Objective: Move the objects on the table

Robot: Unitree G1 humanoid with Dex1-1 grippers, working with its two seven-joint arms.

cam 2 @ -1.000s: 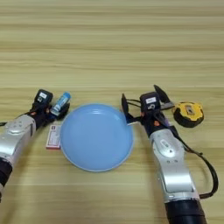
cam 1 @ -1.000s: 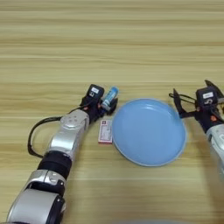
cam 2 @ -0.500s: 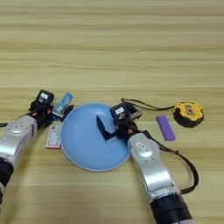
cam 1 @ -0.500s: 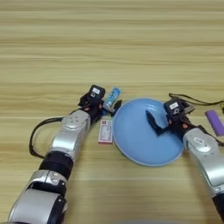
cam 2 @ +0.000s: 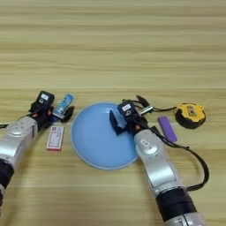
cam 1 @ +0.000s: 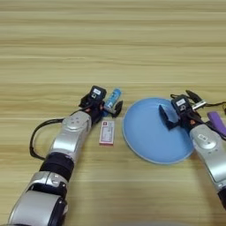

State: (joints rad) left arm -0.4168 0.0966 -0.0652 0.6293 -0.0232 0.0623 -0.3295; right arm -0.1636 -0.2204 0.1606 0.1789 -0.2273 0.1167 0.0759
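Red-and-white, the flat box lies nearest, on the table just left of the blue plate, its long axis running near-to-far. Beside its far end the left gripper has its 2 black fingers spread, with the blue tube lying between them — whether they touch it I cannot tell. The tube's long axis runs diagonally, its far end pointing away and to the right. Over the plate's right half the right gripper has its 2 fingers spread wide — 1 above the plate, 1 past the far rim — and holds nothing. Right of the plate lies a purple bar, its length near-to-far and leaning slightly left. Furthest right sits the yellow-and-black tape measure.
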